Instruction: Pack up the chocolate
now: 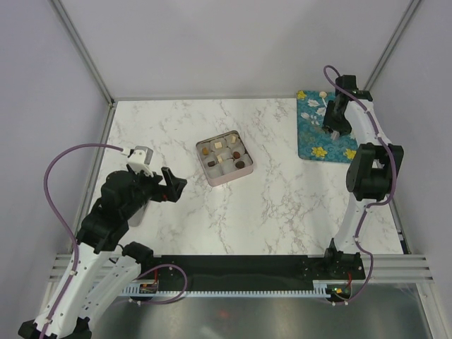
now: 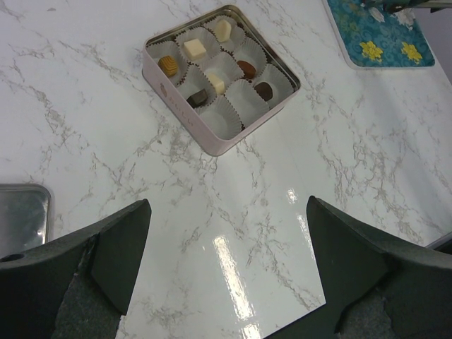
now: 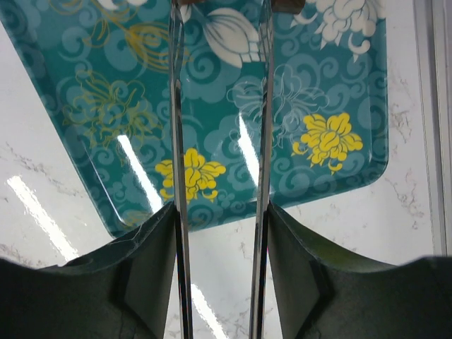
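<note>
At the lower left of the overhead view, your left gripper (image 1: 175, 182) hangs above the table with its fingers spread and empty. It is angled toward the tin (image 2: 180, 109), so its camera has the cups in sight. At frame centre, the chocolate (image 2: 194, 48) sits in paper cups inside the tin. Seven cups look filled and the two nearest are bare, so judge packing unfinished. At the upper right, your right gripper (image 3: 220, 212) pinches the tongs (image 3: 176, 141) across both blades above the tray (image 1: 305, 134), so squeezing probably closes the tips. Whether the tips carry a piece cannot be told.
</note>
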`<state>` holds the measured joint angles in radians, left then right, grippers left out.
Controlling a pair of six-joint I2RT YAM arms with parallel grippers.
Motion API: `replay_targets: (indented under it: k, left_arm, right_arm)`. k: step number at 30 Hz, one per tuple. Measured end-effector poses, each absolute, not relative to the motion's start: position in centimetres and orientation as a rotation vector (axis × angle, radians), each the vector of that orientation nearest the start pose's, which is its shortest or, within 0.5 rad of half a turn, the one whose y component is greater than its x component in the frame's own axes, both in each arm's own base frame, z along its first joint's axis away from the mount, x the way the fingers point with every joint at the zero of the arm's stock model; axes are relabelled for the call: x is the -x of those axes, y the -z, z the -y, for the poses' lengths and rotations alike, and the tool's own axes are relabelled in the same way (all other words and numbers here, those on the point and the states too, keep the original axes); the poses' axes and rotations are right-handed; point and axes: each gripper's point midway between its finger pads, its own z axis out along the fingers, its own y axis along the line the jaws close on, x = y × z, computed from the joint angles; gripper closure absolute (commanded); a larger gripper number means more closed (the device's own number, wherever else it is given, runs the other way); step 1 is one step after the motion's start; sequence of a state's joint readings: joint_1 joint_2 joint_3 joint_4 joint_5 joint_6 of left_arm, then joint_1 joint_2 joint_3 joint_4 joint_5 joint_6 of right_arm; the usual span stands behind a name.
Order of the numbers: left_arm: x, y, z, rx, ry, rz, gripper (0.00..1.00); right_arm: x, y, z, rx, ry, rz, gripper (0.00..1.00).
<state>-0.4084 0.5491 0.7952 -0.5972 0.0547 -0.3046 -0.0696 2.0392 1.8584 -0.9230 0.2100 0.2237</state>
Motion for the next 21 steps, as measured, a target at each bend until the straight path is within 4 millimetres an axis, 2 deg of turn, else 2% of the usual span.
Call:
replay_targets:
  k: [6,21]
  left_arm:
    - [-21.0,-24.4,11.5,-0.139,0.525,-1.962,0.00]
    - [-21.1,-24.3,11.5,-0.139,0.524,-1.967,0.00]
  right_arm:
    - [-47.4,-12.2,7.4,-0.494,0.204,-2.589,0.42]
    - [-49.0,-10.7,8.0,-0.517,0.069,-2.575,0.42]
